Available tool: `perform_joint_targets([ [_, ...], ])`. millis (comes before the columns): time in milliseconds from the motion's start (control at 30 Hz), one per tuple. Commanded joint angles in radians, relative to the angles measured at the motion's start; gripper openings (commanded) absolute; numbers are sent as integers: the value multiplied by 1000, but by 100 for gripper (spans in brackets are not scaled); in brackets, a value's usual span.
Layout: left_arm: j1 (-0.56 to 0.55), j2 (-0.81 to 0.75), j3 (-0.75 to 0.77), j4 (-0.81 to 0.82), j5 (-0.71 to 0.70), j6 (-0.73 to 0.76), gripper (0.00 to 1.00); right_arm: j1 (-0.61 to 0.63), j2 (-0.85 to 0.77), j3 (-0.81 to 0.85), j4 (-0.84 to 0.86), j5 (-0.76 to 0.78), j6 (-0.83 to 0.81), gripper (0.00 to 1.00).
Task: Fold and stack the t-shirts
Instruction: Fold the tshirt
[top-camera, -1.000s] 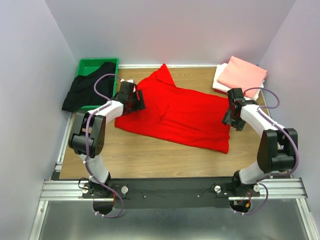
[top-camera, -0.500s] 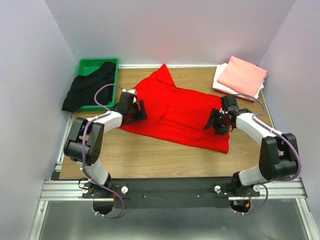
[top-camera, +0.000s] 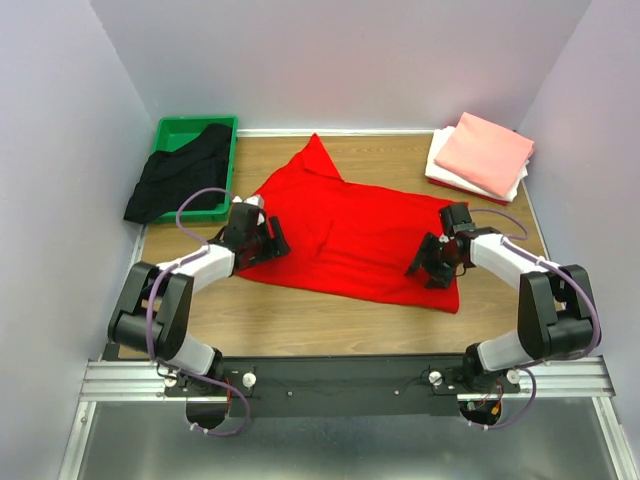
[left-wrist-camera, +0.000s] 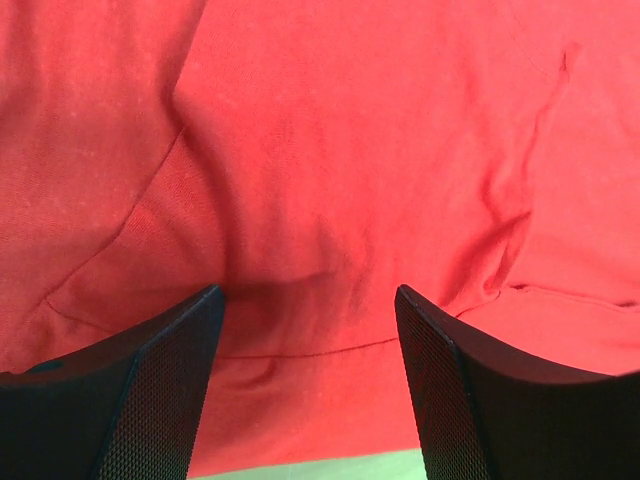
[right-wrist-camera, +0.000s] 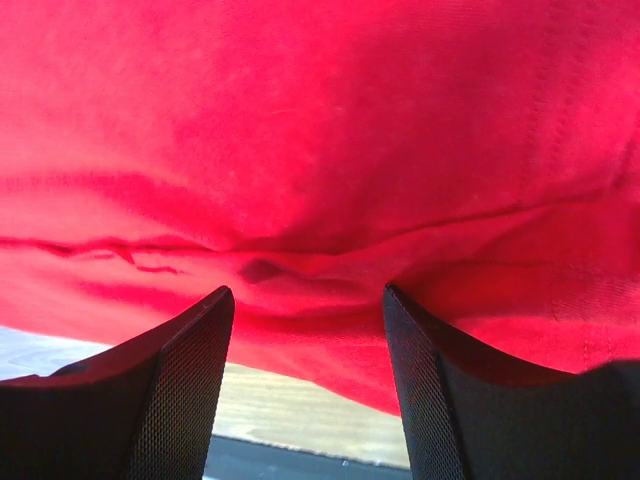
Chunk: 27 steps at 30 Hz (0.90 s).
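The bright red t-shirt (top-camera: 350, 230) lies spread across the middle of the table, one pointed part reaching toward the back. My left gripper (top-camera: 272, 243) rests low on its left edge, my right gripper (top-camera: 422, 267) low on its right part. In the left wrist view the gripper (left-wrist-camera: 308, 295) is open with red cloth (left-wrist-camera: 320, 180) between the fingers. In the right wrist view the gripper (right-wrist-camera: 308, 292) is open over a rumpled red fold (right-wrist-camera: 300, 150). The black t-shirt (top-camera: 178, 178) hangs out of a green bin. The salmon-pink folded shirt (top-camera: 485, 150) lies on the white one (top-camera: 440, 160) at the back right.
The green bin (top-camera: 190, 130) stands at the back left corner. Grey walls close in the table on three sides. Bare wood table (top-camera: 300, 315) shows in front of the red shirt, and below its edge in the right wrist view (right-wrist-camera: 290, 400).
Both grippers have moved toward the near side and lower onto the red shirt. The shirt has shifted a little nearer and its shape has changed at the left edge.
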Motion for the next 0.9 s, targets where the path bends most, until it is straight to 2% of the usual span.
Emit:
perform_joint_targets([
  [0, -14, -80, -94, -188, 19, -49, 78, 2, -23, -92, -223, 99, 77, 71],
  [200, -17, -252, -117, -298, 43, -61, 78, 2, -94, -41, -331, 128, 73, 75],
  [333, -17, -304, -36, -312, 40, -55, 78, 0, -71, 69, -334, 131, 2, 76],
  [533, -17, -110, 151, -231, 27, 60, 78, 2, -3, 250, -279, 162, -93, 77],
  [667, -16, 49, 228, -150, 34, 113, 78, 2, 43, 234, -197, 138, -101, 77],
  [867, -16, 235, 291, -110, 71, 173, 78, 0, 118, 171, -116, 248, -104, 77],
])
